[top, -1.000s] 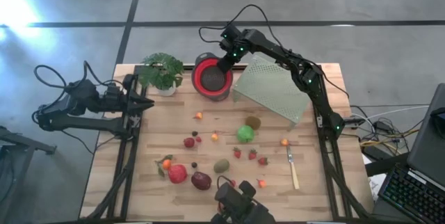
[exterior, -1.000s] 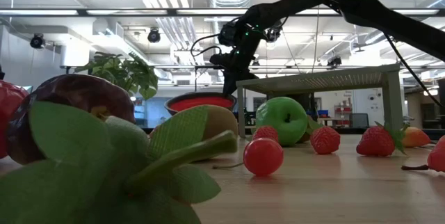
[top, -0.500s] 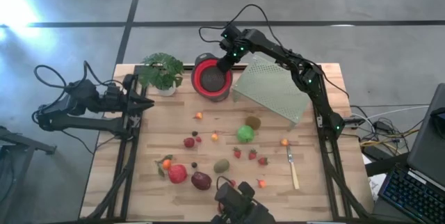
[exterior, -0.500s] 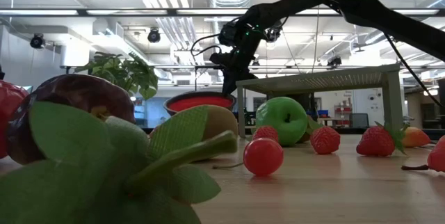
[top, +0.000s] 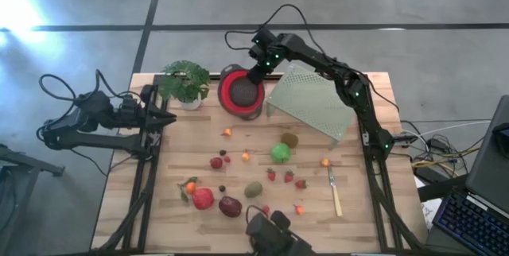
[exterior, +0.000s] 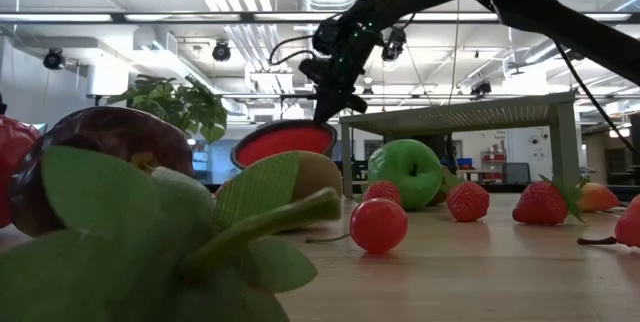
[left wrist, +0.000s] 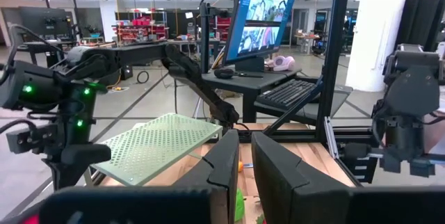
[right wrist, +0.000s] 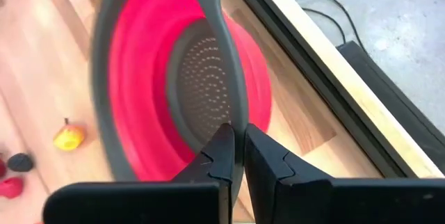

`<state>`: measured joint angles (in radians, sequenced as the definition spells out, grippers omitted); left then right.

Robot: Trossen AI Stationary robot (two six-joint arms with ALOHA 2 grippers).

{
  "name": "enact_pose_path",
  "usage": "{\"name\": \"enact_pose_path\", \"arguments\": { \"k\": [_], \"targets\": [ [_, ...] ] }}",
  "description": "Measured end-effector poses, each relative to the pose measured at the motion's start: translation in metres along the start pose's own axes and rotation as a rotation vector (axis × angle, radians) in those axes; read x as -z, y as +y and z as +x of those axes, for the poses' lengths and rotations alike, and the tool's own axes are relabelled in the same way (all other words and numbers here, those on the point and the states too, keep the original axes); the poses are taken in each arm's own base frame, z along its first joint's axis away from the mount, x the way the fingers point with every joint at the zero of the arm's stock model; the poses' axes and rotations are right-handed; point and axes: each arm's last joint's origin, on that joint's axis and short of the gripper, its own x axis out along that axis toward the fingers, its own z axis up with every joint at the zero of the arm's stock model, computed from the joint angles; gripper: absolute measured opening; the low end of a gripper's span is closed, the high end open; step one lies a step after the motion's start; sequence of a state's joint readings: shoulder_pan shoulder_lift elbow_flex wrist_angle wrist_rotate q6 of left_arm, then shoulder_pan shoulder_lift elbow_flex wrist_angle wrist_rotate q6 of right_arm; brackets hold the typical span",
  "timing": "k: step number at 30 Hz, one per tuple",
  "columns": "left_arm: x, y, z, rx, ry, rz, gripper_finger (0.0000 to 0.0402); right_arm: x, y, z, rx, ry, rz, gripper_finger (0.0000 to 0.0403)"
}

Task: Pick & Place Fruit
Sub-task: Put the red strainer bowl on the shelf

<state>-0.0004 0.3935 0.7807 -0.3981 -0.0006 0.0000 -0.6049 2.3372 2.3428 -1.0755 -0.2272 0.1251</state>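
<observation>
A red collapsible colander with a grey rim [top: 241, 95] sits at the table's far side, tilted in the low view [exterior: 283, 142]. My right gripper [top: 256, 73] [exterior: 325, 112] is shut on its rim. Fruit lies loose on the wood: green apple [top: 280, 153] [exterior: 405, 172], red apple [top: 203, 199], maroon plum [top: 230, 206], two kiwis [top: 253, 189] [top: 289, 139], strawberries [top: 289, 177] and small orange pieces [top: 246, 157]. My left gripper [top: 165, 118] [left wrist: 245, 168] waits slightly open at the table's left edge, touching nothing. My right gripper pinches the colander's grey rim [right wrist: 235, 116] on its right-hand side, one finger [right wrist: 221, 156] inside the bowl and the other [right wrist: 263, 160] outside. The fingers come from above, pointing down. The held side is raised and the colander tilts; whether its low side [exterior: 240, 154] rests on the table is hidden.
A leafy potted plant [top: 185, 83] stands left of the colander. A green perforated shelf on legs [top: 310, 101] stands right of it, under my right arm. A slim knife [top: 335, 192] lies near the right edge. The low camera [top: 274, 232] sits at the near edge.
My right gripper has risen, staying shut on the rim. The colander, level on the table before, now tilts with its held side lifted and its opening turned toward the near edge.
</observation>
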Motion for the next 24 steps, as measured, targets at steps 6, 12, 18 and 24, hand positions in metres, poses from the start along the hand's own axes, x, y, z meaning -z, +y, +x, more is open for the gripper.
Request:
{"name": "enact_pose_path", "arguments": {
  "k": [6, 12, 18, 24],
  "targets": [
    [0.000, 0.000, 0.000, 0.000, 0.000, 0.000, 0.0046, 0.000, 0.006, -0.006, 0.003, -0.009, -0.019, 0.0012],
    [0.000, 0.000, 0.000, 0.000, 0.000, 0.000, 0.0046, 0.000, 0.014, -0.012, -0.005, -0.018, -0.032, 0.0012],
    [0.000, 0.000, 0.000, 0.000, 0.000, 0.000, 0.0046, 0.000, 0.018, -0.016, -0.038, -0.026, -0.039, 0.0011],
    [0.000, 0.000, 0.000, 0.000, 0.000, 0.000, 0.0046, 0.000, 0.025, -0.022, -0.066, -0.036, -0.050, 0.0011]
  ]
}}
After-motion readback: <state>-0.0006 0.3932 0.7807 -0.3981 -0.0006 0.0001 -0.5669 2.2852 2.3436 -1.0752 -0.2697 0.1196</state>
